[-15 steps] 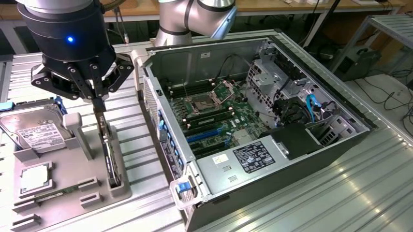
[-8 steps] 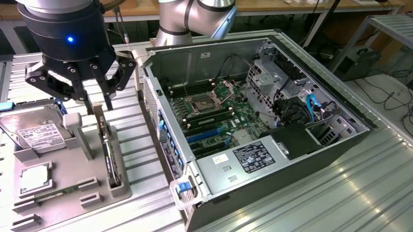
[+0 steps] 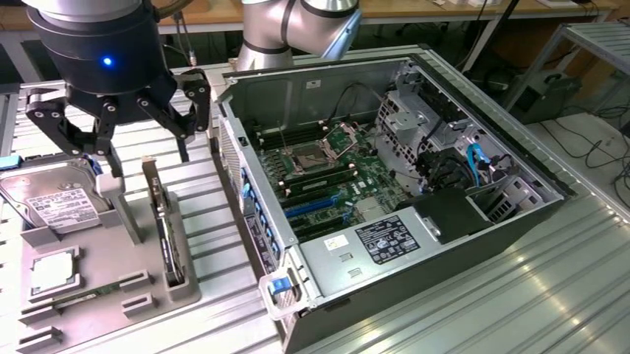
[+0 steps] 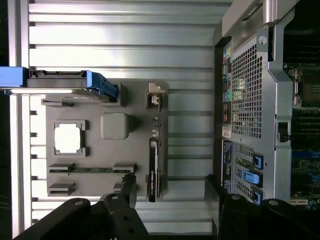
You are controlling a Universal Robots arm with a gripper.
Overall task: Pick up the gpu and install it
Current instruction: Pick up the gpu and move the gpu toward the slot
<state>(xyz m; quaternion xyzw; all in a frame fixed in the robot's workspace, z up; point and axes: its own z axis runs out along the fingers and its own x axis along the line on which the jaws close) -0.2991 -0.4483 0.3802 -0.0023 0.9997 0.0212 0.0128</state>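
Observation:
The gpu (image 3: 164, 230) is a thin dark card standing on edge in a slot of the grey holder (image 3: 182, 284), with its pale metal bracket (image 3: 150, 175) at the far end. The wrist view has the gpu (image 4: 154, 167) as a narrow black strip, its bracket (image 4: 156, 95) at one end. My gripper (image 3: 147, 162) hangs open just above the card's bracket end and touches nothing. From the wrist, the two black fingers (image 4: 129, 187) stand apart on either side of the card's line, gripper (image 4: 170, 189) empty.
On the same holder lie a silver hard drive (image 3: 54, 203), a square processor chip (image 3: 52, 269) and a memory stick (image 4: 90, 169). The open computer case (image 3: 295, 81) lies to the exterior view's right, its motherboard (image 3: 330, 181) exposed. Ribbed metal table (image 3: 551, 295) all around.

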